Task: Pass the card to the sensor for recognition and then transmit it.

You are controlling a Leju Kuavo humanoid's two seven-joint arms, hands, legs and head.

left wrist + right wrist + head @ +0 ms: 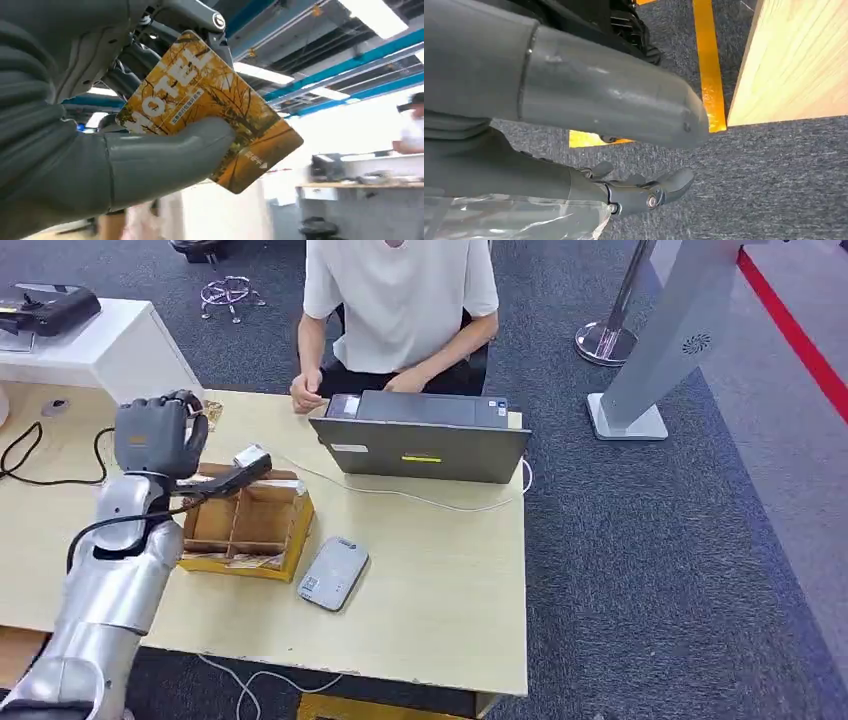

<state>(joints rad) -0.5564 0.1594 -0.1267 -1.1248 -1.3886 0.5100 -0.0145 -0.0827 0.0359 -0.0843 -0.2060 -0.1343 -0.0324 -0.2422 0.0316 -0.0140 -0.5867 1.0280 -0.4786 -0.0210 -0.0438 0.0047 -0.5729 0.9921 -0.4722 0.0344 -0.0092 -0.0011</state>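
Note:
My left hand point(158, 434) is raised above the table's left part, over the far left corner of a wooden box point(247, 530). It pinches an orange hotel card point(210, 112) between thumb point(165, 160) and fingers; a sliver of the card point(211, 414) shows beside the hand. The grey-white card sensor point(333, 573) lies flat on the table, just right of the box and well below the hand. My right hand point(639, 192) hangs low beside the table's edge over the carpet, fingers apart, holding nothing.
A person in a white shirt sits behind the table point(440, 580) at an open grey laptop point(420, 445), hands resting near it. A white cable point(400, 495) runs from the laptop across the table. Black cables point(25, 455) lie at the left.

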